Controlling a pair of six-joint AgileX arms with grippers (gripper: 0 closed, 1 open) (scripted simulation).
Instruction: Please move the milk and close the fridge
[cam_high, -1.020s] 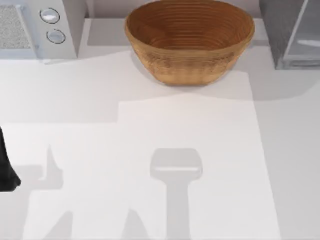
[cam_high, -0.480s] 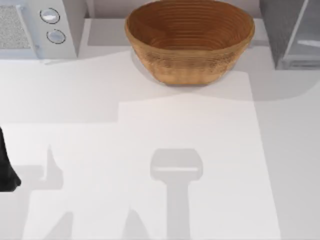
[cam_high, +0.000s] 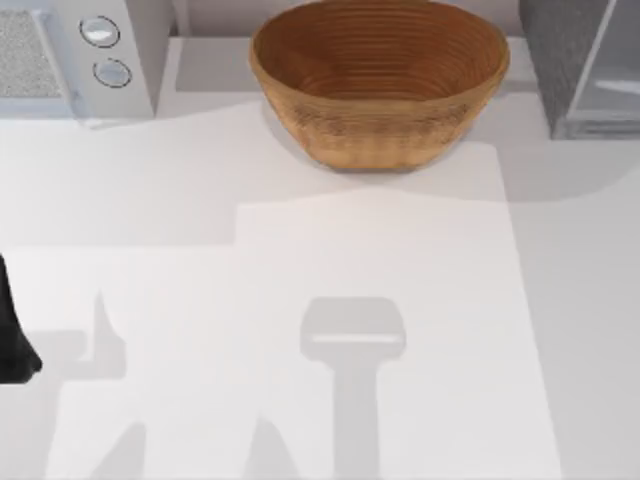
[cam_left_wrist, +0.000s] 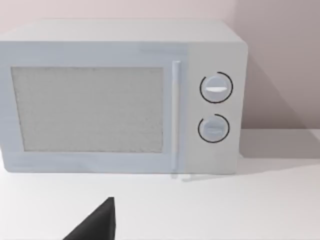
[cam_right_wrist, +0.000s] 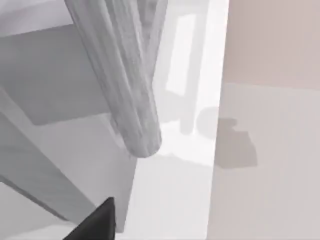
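**Top view: a still counter, the work gathered at the fridge**

Over the last second nothing on the counter (cam_high: 400, 250) has shifted. The shadows near me, the left arm (cam_high: 12, 335) at the left edge and everything at the back sit exactly where they were. I take that to mean any motion now is small and slow, a careful approach rather than a carry.

Nearest, the left arm waits at the left side. A dark tip of the left claw (cam_left_wrist: 96, 226) faces the microwave (cam_left_wrist: 120, 100), well apart from it. I cannot tell whether it is spread or pressed together.

Farther back, the wicker basket (cam_high: 380, 80) stands in the middle, with the microwave to its left.

The fridge (cam_high: 565, 60) stands in the far right corner, its pale door panel (cam_high: 612, 70) beside the dark speckled side. In the right wrist view, the right claw (cam_right_wrist: 97, 224) is close up against the fridge, near a rounded grey bar (cam_right_wrist: 132, 90) that I judge to be the door handle. I cannot tell this claw's state either, and it is not touching the bar.

I cannot place the milk from here. Closing the door looks like the step in hand.
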